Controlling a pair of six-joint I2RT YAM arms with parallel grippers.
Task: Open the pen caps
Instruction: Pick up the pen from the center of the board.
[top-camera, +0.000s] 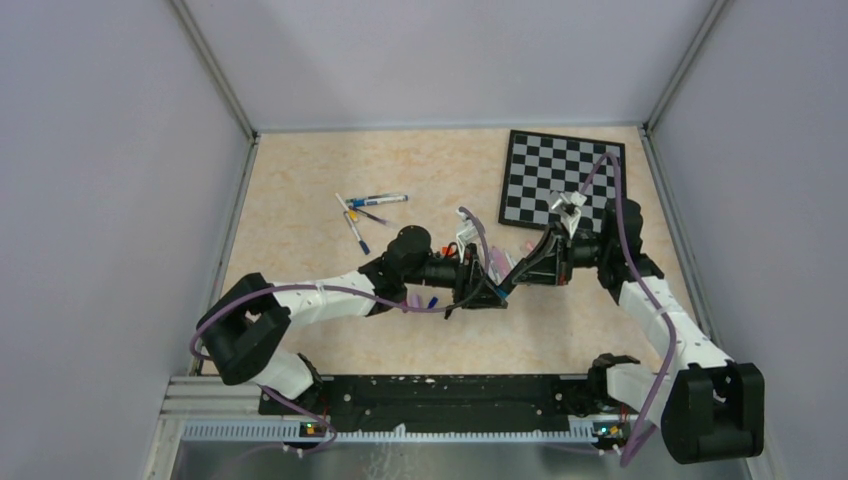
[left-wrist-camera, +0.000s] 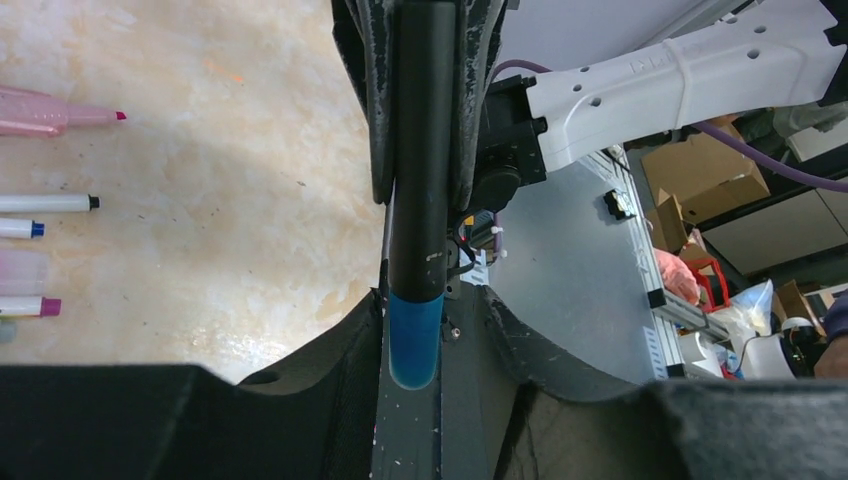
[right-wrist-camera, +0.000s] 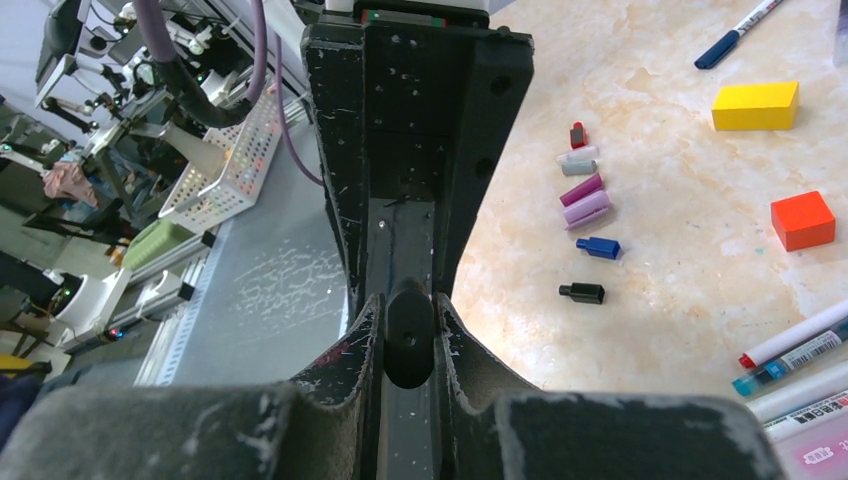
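Both grippers meet at the table's middle on one pen. My left gripper (top-camera: 478, 284) is closing on the pen's blue cap (left-wrist-camera: 415, 340), which lies between its jaws (left-wrist-camera: 414, 345). My right gripper (top-camera: 512, 276) is shut on the pen's black barrel (left-wrist-camera: 422, 140); the barrel's end (right-wrist-camera: 408, 325) shows between its jaws (right-wrist-camera: 408, 335). Several loose pen caps lie on the table: red (right-wrist-camera: 578, 134), grey (right-wrist-camera: 578, 167), purple (right-wrist-camera: 584, 200), blue (right-wrist-camera: 598, 247) and black (right-wrist-camera: 581, 292). Uncapped pens (left-wrist-camera: 45, 203) lie at the left of the left wrist view. More pens (top-camera: 372, 201) lie farther back.
A checkerboard (top-camera: 560, 180) lies at the back right. A yellow block (right-wrist-camera: 755, 105) and an orange-red cube (right-wrist-camera: 802, 220) sit beyond the caps. More pens (right-wrist-camera: 800, 350) lie at the right wrist view's lower right. Walls enclose the table on three sides.
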